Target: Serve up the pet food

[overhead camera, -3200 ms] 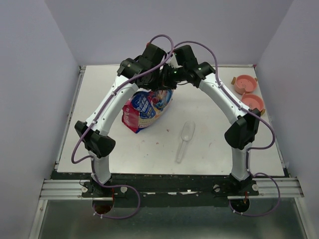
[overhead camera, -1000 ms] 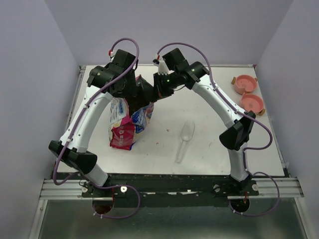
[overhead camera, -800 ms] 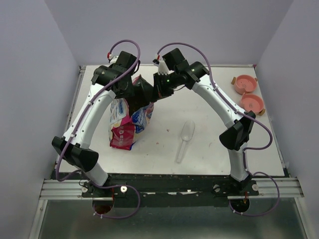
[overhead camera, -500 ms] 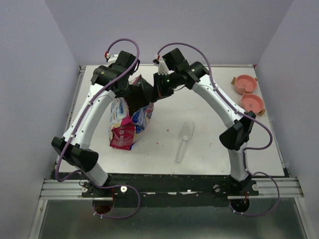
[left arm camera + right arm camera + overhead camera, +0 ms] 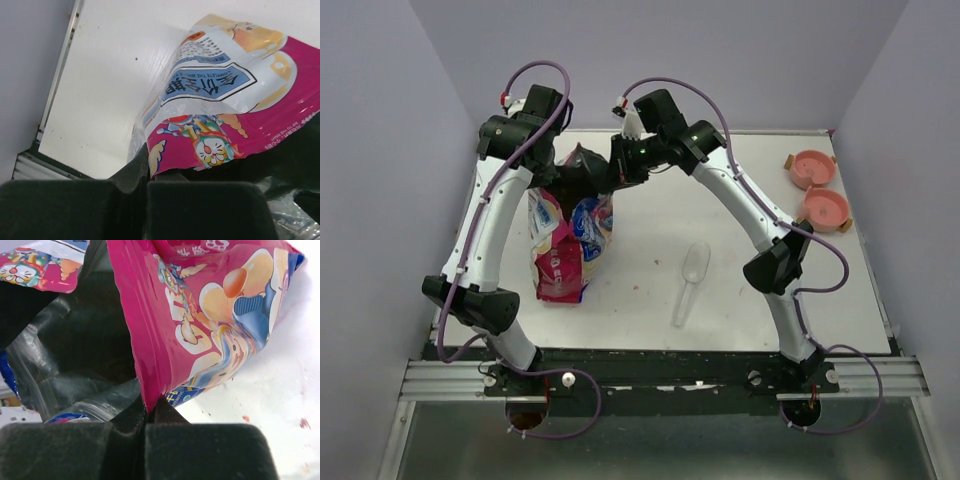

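Shifted left, the Doraemon bag (image 5: 565,250), labelled "COMPLETE THE…", is pinched at its mouth by left claw (image 5: 146,172) and right claw (image 5: 150,409).

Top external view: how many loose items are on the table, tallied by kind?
Pet food bag: 1
Clear plastic scoop: 1
Pink bowls: 2
Total: 4
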`<state>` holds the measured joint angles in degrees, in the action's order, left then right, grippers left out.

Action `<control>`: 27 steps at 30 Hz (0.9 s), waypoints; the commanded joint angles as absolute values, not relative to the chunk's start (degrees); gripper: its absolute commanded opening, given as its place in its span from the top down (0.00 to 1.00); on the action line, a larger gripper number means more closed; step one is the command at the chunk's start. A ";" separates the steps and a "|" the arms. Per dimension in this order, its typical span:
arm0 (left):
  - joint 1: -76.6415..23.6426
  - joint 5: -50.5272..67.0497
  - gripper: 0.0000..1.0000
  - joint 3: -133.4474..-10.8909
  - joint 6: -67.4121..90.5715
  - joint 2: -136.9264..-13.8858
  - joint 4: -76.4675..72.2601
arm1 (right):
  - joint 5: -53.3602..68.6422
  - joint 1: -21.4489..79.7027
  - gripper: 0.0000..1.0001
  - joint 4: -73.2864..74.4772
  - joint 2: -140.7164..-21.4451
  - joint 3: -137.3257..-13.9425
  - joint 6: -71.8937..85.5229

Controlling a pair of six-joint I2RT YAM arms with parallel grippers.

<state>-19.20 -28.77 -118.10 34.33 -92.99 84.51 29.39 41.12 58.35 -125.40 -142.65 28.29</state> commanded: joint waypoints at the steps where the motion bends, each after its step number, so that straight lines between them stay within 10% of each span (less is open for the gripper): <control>1: -17.93 -38.76 1.00 -135.26 32.18 -92.02 85.09 | 38.41 41.48 1.00 44.66 -126.21 -145.98 34.54; 11: -18.02 -14.36 1.00 -114.81 27.60 -88.60 67.43 | 25.86 35.86 0.94 49.63 -115.14 -116.83 25.06; 27: -21.71 -2.02 1.00 -109.07 29.79 -89.91 68.02 | 15.63 34.98 0.00 61.11 -87.04 -85.48 31.18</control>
<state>-21.08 -6.59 -105.43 28.99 -89.49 69.30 15.05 34.54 61.47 -95.46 -98.26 26.04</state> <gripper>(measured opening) 0.010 0.952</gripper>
